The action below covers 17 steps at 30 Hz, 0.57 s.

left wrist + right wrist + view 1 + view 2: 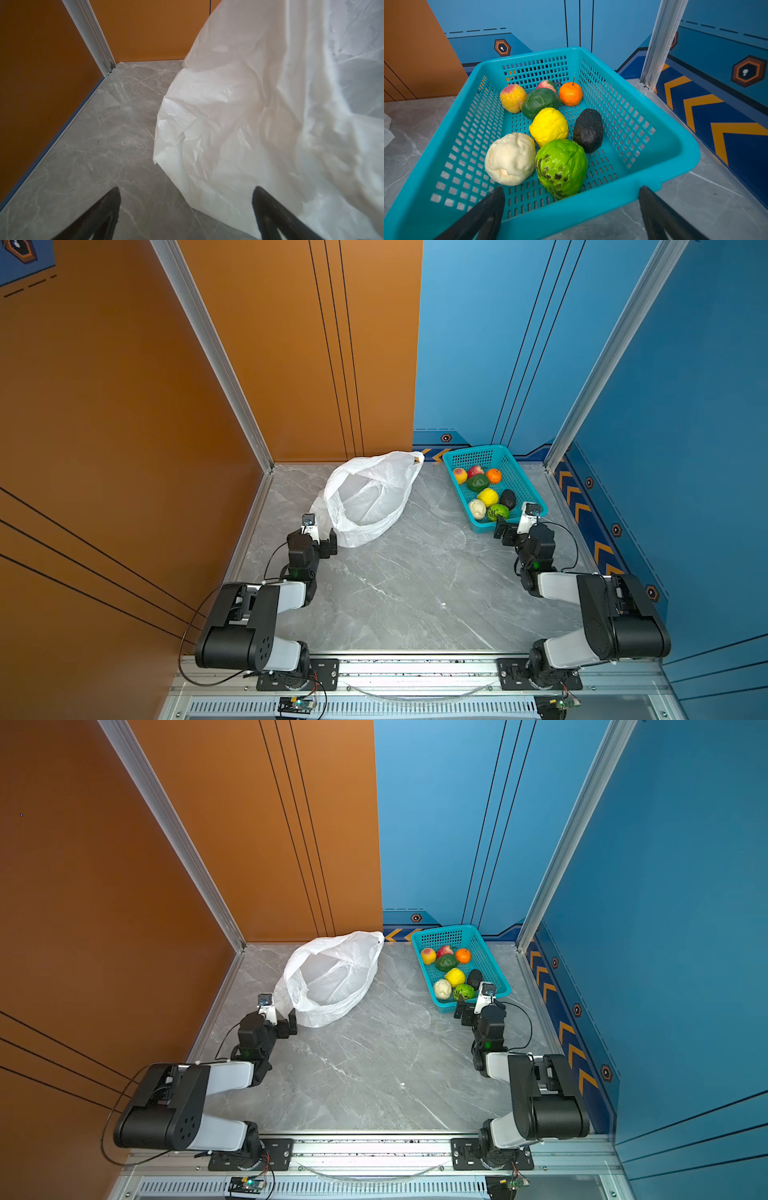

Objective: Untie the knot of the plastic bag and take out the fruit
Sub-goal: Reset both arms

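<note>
Left gripper (pixel 186 189) hangs spread and empty above the table (pixel 415 572), just beside the plastic bag (pixel 370 497), whose mouth gapes slack and seemingly hollow. Right gripper (pixel 571 188), likewise released, sits at the near rim of the basket (pixel 521 483), where all the fruit (pixel 487 497) lies, so unloading looks finished.

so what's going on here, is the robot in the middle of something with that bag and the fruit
Nothing is being handled at this moment. Both grippers are open and empty: the left gripper is right next to the plastic bag, and the right gripper is at the near end of the teal basket. The bag lies open, with no knot showing and no fruit visible inside. Eight pieces of fruit sit in the basket, so the job looks done or nearly so.
</note>
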{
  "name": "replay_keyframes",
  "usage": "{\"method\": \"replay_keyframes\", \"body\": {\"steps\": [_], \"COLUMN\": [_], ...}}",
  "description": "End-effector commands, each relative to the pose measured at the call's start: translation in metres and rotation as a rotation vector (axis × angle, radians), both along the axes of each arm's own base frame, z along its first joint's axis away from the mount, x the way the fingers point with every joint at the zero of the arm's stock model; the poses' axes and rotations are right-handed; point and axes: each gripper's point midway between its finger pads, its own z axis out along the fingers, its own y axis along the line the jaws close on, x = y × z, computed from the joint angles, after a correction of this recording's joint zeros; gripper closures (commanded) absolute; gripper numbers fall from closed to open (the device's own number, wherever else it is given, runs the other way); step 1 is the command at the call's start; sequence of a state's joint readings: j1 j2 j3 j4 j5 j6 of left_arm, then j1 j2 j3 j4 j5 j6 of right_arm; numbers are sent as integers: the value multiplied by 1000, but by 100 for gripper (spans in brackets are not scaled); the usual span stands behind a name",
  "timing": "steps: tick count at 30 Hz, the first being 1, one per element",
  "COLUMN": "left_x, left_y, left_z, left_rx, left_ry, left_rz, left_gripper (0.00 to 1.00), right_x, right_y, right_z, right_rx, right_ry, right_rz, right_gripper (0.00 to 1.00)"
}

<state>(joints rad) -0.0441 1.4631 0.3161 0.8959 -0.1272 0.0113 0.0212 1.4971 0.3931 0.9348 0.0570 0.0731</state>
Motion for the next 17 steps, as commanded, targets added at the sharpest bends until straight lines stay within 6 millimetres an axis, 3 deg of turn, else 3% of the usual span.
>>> {"method": "replay_keyframes", "body": {"steps": [1,17], "left_x": [4,8], "left_y": [5,5], "left_z": [7,0], "left_rx": [2,7], "left_ry": [-78,-64], "left_rz": [18,21], "left_gripper": [1,2], "right_x": [-10,-12], "right_y": [-5,-10], "right_z": [-31,-30], "right_rx": [-57,-73], "right_ry": [87,81], "right_rz": [-52,-102], "right_gripper": [0,0]}}
